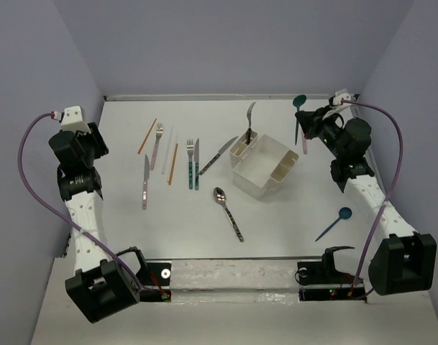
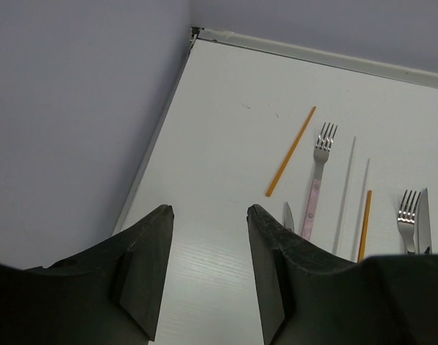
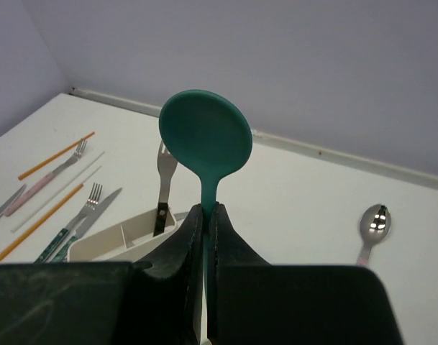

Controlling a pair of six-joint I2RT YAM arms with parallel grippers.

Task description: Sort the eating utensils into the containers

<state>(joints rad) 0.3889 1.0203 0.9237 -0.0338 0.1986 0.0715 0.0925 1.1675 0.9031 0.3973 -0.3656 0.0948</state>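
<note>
The right arm reaches out over the far right side of the table, its right gripper [image 3: 206,212] clamped on the handle of a teal spoon [image 3: 206,140] that stands upright, bowl above the fingertips. The left arm is raised at the left side with its left gripper [image 2: 209,215] aimed at the far left corner, fingers parted and nothing between them. The white caddy [image 1: 254,183] lies low and to the left of the right fingers, apart from them, with one dark-handled metal utensil [image 1: 249,118] standing in its end slot. To the right of the left fingers lie two orange chopsticks [image 2: 290,152] [image 2: 365,224], two white chopsticks [image 2: 345,190] and two forks, one pink-handled [image 2: 318,183] and one teal-handled [image 2: 409,215]. There are three knives: pink-handled [image 1: 145,183], teal-handled [image 1: 197,167] and dark-handled [image 1: 217,156]. One metal spoon [image 1: 228,212] with a patterned handle lies on the near side of the caddy, and a second teal spoon [image 1: 336,222] lies on the table beside the right forearm, which makes two teal spoons in all.
</note>
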